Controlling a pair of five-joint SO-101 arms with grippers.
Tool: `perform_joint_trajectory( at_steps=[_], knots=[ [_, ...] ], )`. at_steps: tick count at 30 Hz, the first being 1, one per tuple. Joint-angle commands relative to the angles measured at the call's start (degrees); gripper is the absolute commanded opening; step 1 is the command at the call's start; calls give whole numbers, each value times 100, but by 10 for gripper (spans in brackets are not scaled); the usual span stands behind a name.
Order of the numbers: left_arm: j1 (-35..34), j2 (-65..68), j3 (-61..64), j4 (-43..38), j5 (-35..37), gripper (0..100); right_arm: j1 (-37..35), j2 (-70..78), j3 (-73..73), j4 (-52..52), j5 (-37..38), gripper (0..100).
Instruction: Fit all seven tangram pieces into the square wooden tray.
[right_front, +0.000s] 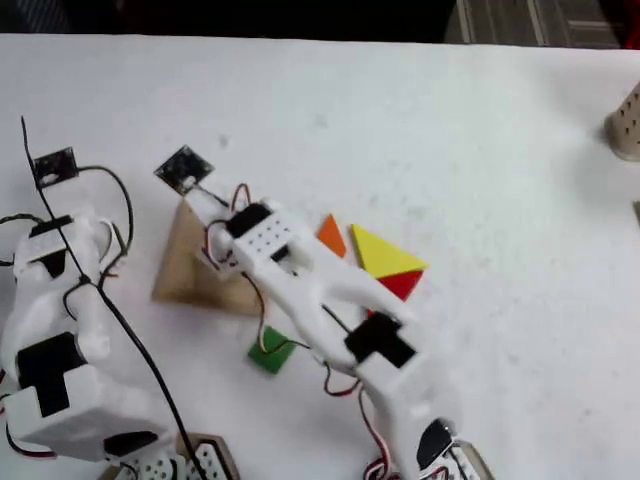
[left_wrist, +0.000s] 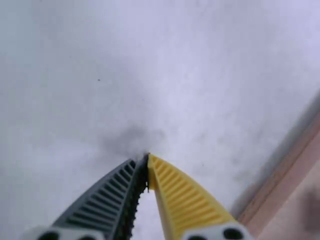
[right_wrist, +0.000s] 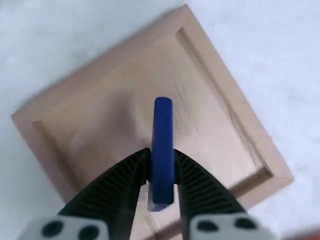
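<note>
The left arm sits folded low at the near left corner of the table. In its wrist view the left gripper points down at bare white tabletop. Its grey and yellow jaws are pressed together at the tips with nothing between them. A wooden edge runs off to one side of the jaws, and I cannot tell what it belongs to.

Next comes the wooden tray, turned corner-on. The right arm stretches from the near edge up and leftward, and its wrist hangs over the tray's right part.

The right gripper points down into the tray's recess. Its black jaws are parted only by the thickness of the blue piece they clamp. That piece stands on edge and juts forward past the fingertips. I cannot tell whether it touches the tray floor.

The green piece lies on the table behind those jaws, just beside the forearm. To the right of the jaws, off the tray, lie the orange piece and the yellow piece. The red piece lies against the yellow one's near side.
</note>
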Motion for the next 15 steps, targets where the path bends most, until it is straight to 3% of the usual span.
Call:
perform_joint_trajectory(
  at_steps=[1, 5, 15],
  knots=[
    [-48, -330, -26, -141, 44, 28, 136, 127, -519, 40, -35, 182],
    [-48, -330, -26, -141, 44, 28, 189, 154, -1055, 804, 0, 302],
    [4, -330, -26, -141, 44, 28, 734, -48, -2857, 3284, 0, 297]
  ],
)
